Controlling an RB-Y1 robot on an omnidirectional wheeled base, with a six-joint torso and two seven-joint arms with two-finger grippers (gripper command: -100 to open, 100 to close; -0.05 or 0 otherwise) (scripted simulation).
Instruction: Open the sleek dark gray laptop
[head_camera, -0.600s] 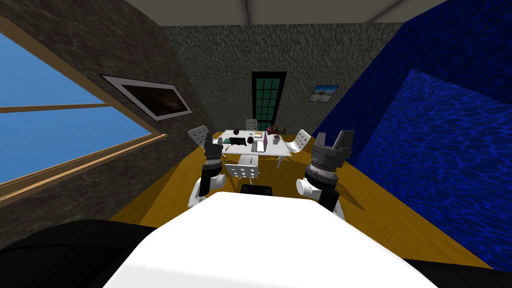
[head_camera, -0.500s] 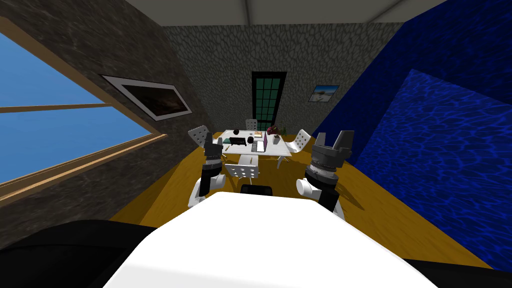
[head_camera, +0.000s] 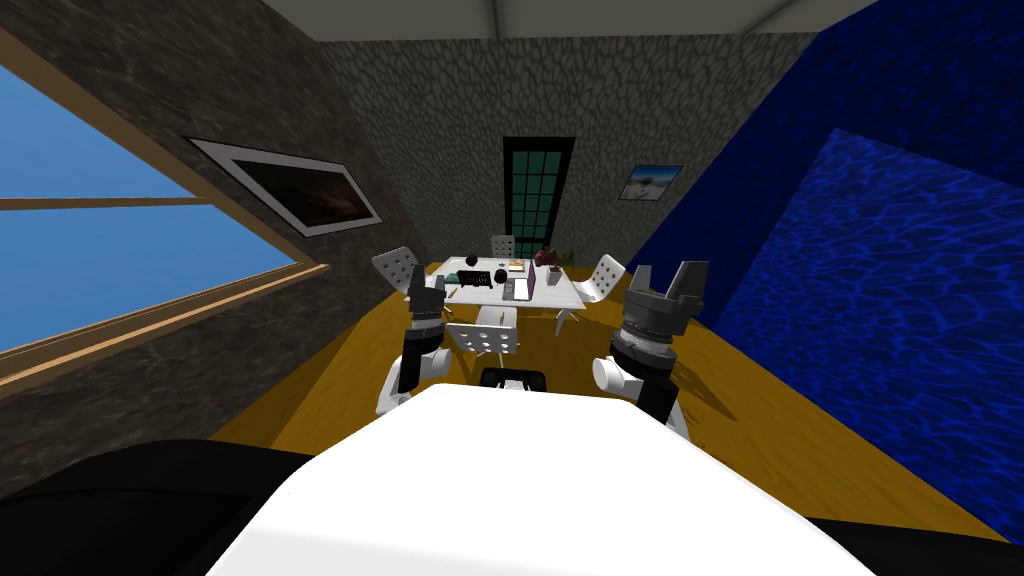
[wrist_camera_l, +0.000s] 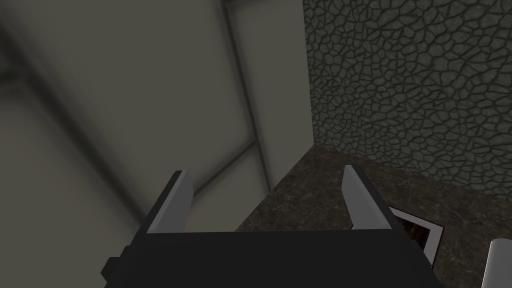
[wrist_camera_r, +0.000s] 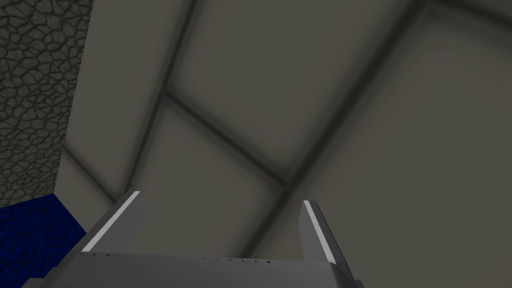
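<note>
Jaws on both arms gape wide as I have rolled slightly nearer the white table (head_camera: 487, 294).

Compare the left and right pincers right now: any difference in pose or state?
1. In the head view the left pincer shows as a narrow dark block, while the right pincer shows wider, its two fingers spread in a V.
2. The left pincer overlaps the white table's left edge in the picture, while the right pincer sits clear to the table's right.

Shared: both are raised, open and empty.
</note>
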